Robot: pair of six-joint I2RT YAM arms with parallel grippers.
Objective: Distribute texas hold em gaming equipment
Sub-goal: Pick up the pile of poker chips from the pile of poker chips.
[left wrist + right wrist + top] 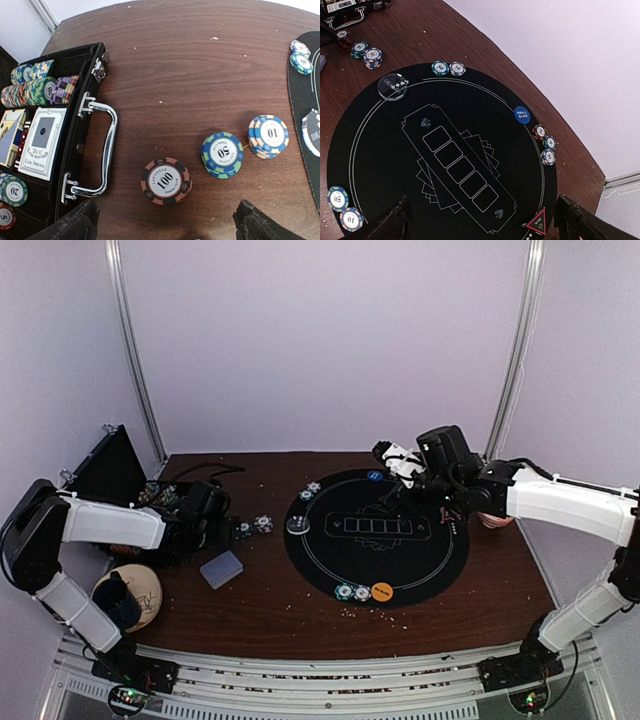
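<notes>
Black case (80,125), frame left, contents visible best from left wrist, held chip rows (35,90) and card decks (42,142), left gripper (167,222) and right gripper (485,225) fingers spread, empty.

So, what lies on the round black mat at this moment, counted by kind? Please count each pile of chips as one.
Chip piles: 7
Blue disc: 1
Orange disc: 1
Clear round button: 1
Red triangle marker: 1
Total on the mat: 11
</notes>
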